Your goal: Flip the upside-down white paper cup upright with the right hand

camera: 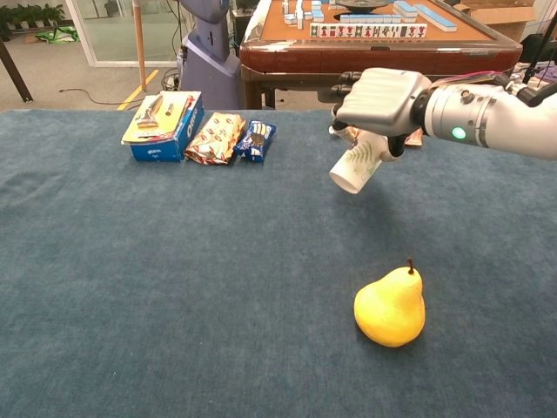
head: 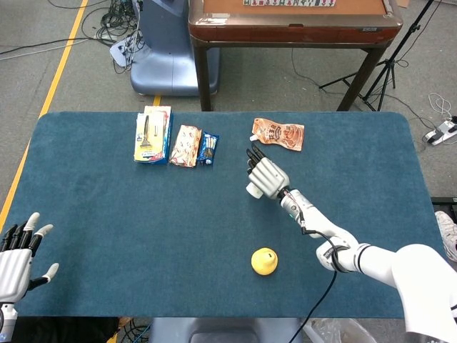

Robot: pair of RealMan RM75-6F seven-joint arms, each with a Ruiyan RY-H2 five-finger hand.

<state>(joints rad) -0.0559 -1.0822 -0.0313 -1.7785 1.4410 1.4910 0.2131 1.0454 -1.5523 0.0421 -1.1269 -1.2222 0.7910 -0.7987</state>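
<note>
paper cup (camera: 359, 165) tilted in right hand (camera: 381, 99)

White paper cup (camera: 359, 164) with a green leaf print, held clear of the worktop (camera: 174, 279). It hangs tilted beneath the fingers (camera: 341, 89) of the right hand (camera: 383, 100), its open mouth pointing down and to the left and its base tucked under the palm.
</note>
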